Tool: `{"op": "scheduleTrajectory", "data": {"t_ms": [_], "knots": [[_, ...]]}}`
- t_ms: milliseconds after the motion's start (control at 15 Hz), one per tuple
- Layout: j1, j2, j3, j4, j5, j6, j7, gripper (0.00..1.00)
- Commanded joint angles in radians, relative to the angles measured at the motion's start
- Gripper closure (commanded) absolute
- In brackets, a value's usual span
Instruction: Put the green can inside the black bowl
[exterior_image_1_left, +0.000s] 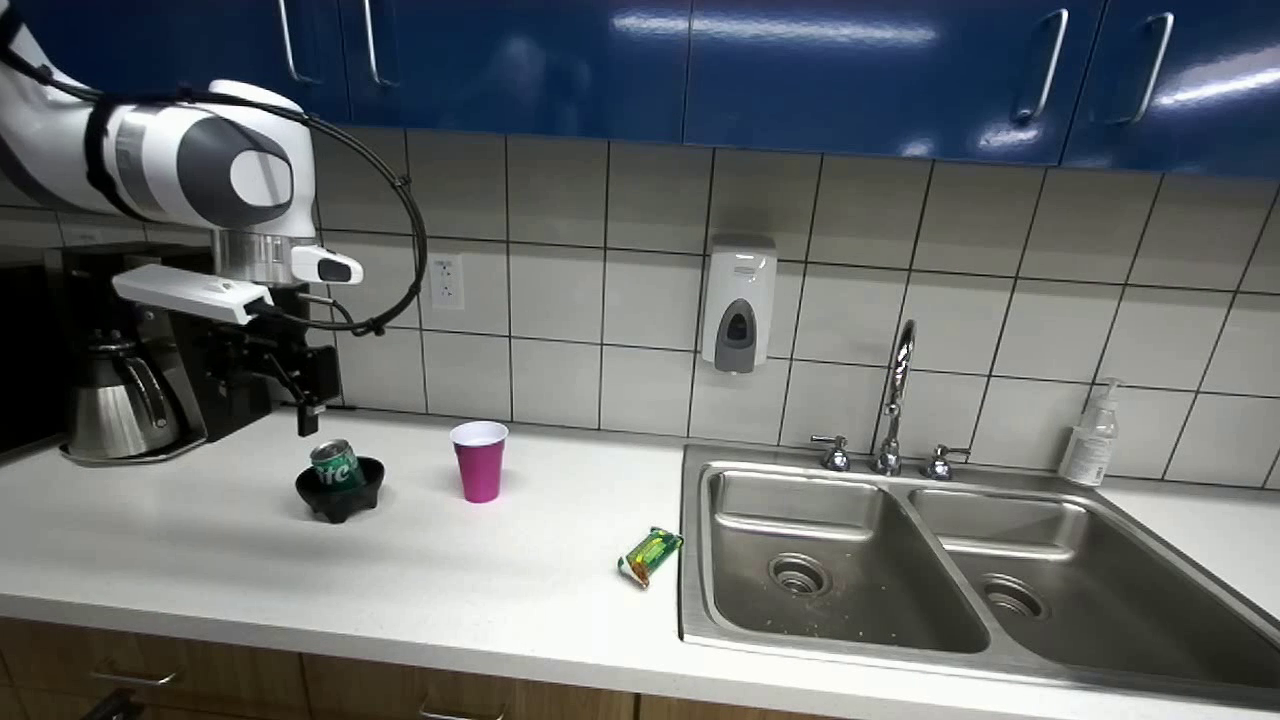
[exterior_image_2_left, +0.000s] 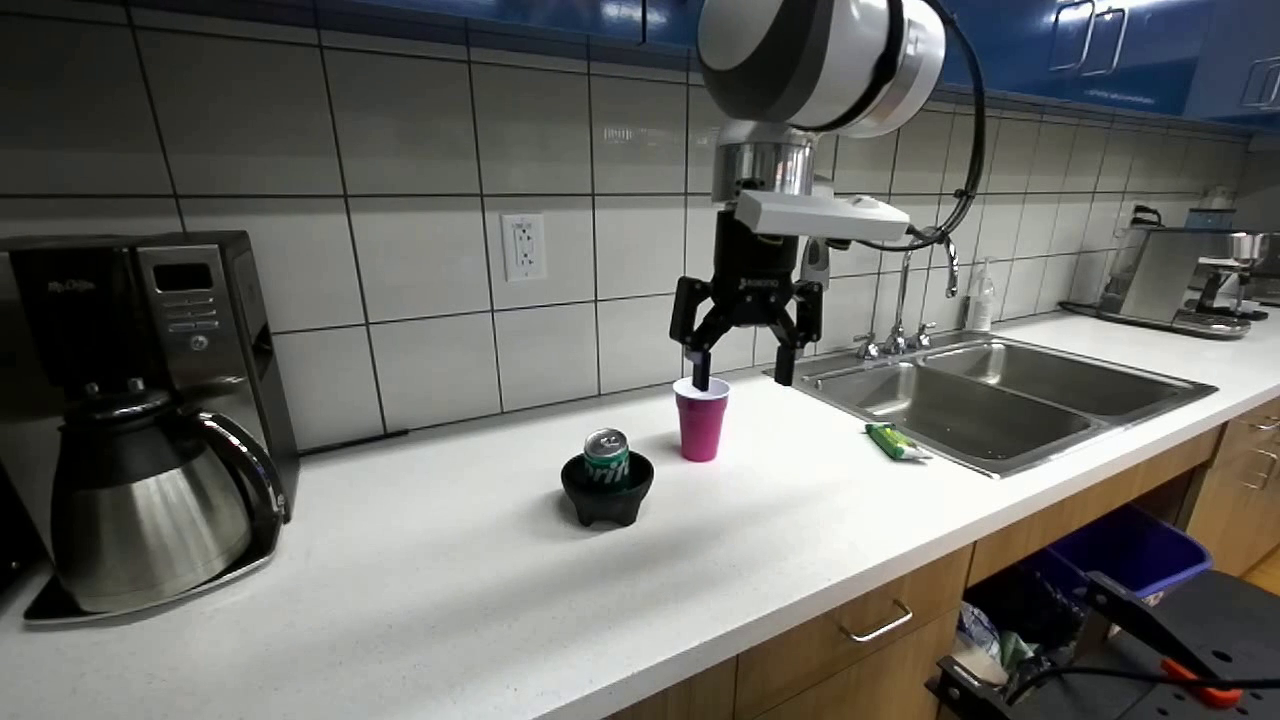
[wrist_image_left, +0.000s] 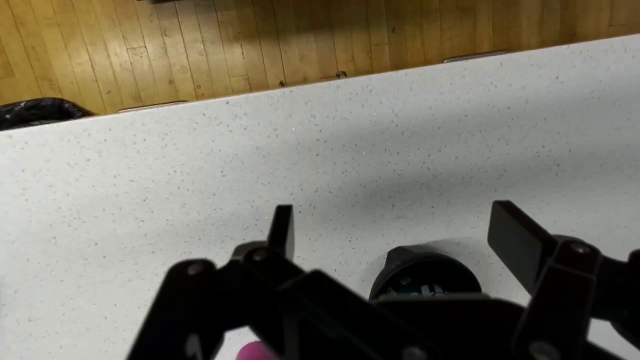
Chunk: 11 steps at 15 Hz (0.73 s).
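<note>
The green can (exterior_image_2_left: 606, 462) sits in the black bowl (exterior_image_2_left: 607, 508), long axis near vert. w/ slight lean, below & apart from the gripper (exterior_image_2_left: 743, 380), its empty jaws spread, so prob. only backing off upward remains.

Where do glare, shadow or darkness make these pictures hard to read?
In both exterior views, glare lies on the blue cabinets; in an exterior view, soft shadow crosses the white countertop; in the wrist view, the gripper is almost a black silhouette, and of the green can in the black bowl only pale lettering stands out.
</note>
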<state>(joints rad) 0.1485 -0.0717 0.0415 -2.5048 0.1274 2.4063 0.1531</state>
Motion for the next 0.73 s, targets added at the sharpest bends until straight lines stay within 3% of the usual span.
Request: {"op": "scheduleTrajectory", "data": {"t_ms": [0, 200, 267, 667], "knots": [[-0.019, -0.173, 0.008, -0.13, 0.052, -0.001, -0.082, 0.0], [-0.011, -0.262, -0.006, -0.185, 0.09, -0.028, -0.129, 0.0], [-0.017, -0.163, 0.013, -0.122, 0.057, -0.007, -0.075, 0.0], [-0.014, -0.231, 0.006, -0.169, 0.073, -0.011, -0.098, 0.0]]}}
